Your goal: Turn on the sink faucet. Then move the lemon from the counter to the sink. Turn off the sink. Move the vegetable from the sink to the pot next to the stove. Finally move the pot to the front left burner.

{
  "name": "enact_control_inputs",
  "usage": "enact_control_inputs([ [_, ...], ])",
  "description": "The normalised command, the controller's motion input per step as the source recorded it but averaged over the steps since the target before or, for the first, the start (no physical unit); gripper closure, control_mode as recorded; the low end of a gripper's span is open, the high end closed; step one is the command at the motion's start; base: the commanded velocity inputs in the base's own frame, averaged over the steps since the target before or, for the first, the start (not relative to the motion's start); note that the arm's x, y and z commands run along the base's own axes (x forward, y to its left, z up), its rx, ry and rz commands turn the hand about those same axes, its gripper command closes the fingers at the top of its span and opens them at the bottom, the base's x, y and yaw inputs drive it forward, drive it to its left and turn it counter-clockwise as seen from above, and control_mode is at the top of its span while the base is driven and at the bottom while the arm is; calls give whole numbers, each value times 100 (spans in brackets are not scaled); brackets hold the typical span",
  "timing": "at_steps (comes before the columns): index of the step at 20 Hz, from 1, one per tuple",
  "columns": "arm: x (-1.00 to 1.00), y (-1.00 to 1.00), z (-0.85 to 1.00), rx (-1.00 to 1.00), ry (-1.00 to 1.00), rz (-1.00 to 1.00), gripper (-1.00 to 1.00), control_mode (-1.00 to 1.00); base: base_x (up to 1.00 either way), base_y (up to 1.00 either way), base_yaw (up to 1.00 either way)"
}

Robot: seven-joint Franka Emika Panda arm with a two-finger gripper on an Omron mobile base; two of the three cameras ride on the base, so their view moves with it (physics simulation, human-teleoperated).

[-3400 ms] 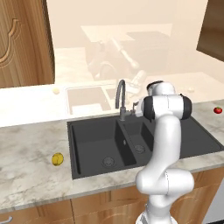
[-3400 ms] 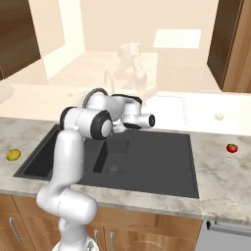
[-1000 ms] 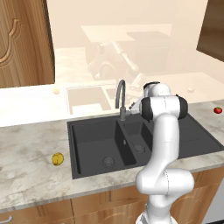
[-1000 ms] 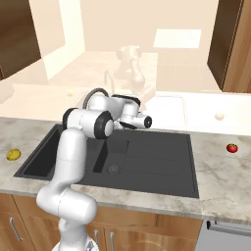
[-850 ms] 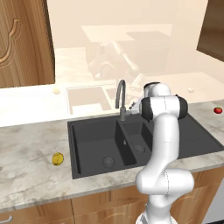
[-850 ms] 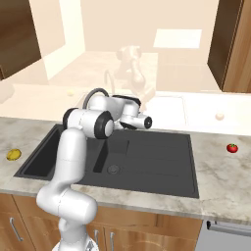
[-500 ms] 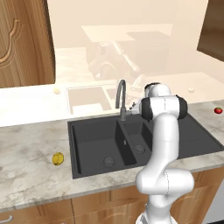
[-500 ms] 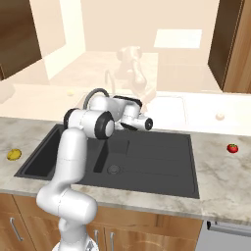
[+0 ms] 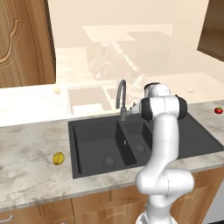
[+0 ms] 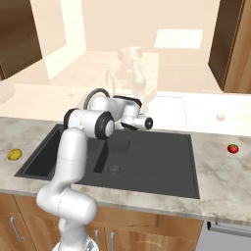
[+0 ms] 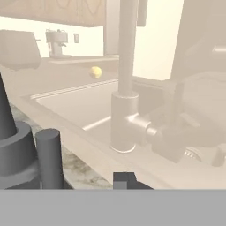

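The sink faucet (image 9: pixel 121 98) is standing at the back rim of the sink (image 9: pixel 94 146), between the two basins, and no water is showing at its spout — by that sign the first step is not yet done. The gripper (image 9: pixel 136 106) is reaching in just beside the faucet's base, on the side away from the lemon, apparently going for the small lever; whether it is touching cannot be told. In the hand view the faucet's base and lever (image 11: pixel 50 161) are looming at the left edge, with a pale mirror image of them on the glossy wall beyond. How the jaws are standing cannot be told either, with a single dark tip showing. The lemon (image 9: pixel 58 158) is lying on the counter (image 9: pixel 30 170) just off the sink's outer edge, well apart from the faucet and untouched. Everything after the tap — lemon, shut-off, vegetable, pot, burner — seems to be waiting.
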Motion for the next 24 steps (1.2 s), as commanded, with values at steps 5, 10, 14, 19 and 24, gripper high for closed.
enact_control_inputs([
  [5,5,-94,-48,11,8,-1,100,-100,0,0,0],
  [10,6,-100,-41,15,6,-1,100,-100,0,0,0],
  [14,7,-99,-41,15,7,0,100,-100,0,0,0],
  [19,9,-96,-43,13,8,0,100,-100,0,0,0],
  [24,7,-96,-51,11,10,0,100,-100,0,0,0],
])
